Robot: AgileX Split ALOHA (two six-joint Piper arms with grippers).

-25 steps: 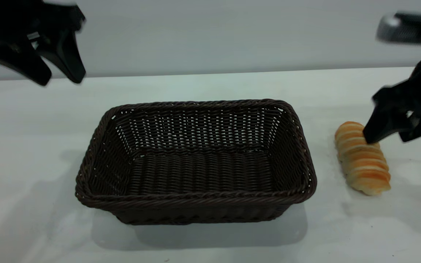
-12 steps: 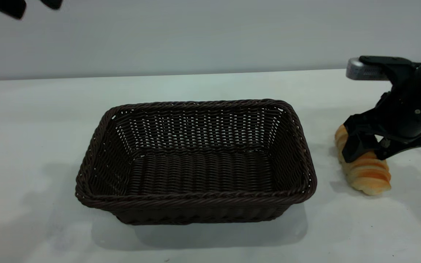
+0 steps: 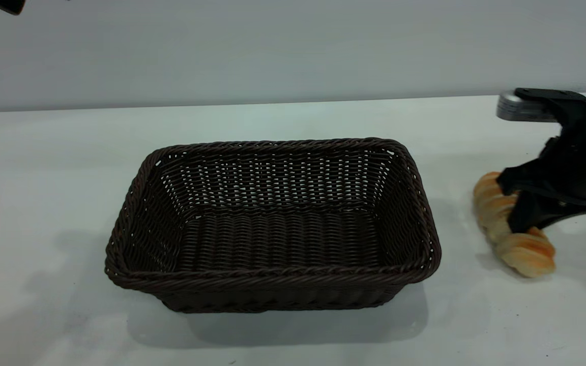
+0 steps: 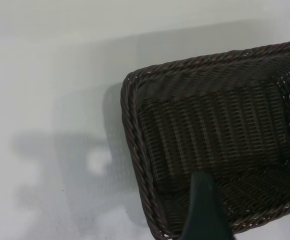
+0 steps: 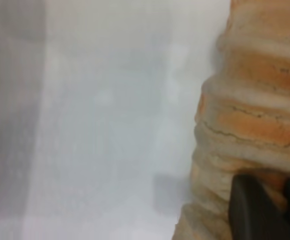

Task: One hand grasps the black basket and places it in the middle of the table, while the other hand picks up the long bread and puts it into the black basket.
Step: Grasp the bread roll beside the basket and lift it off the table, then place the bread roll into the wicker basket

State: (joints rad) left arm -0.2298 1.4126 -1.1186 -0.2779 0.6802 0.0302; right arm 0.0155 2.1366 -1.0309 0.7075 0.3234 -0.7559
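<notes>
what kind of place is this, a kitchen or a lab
Probably a lab test bench: a bare white table, a plain grey wall, two black robot arms, and only a wicker basket and a bread loaf as props.

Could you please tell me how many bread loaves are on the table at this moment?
1. The long bread lies on the table, outside the black basket, with the right gripper down on it. The basket's visible interior holds none.
</notes>
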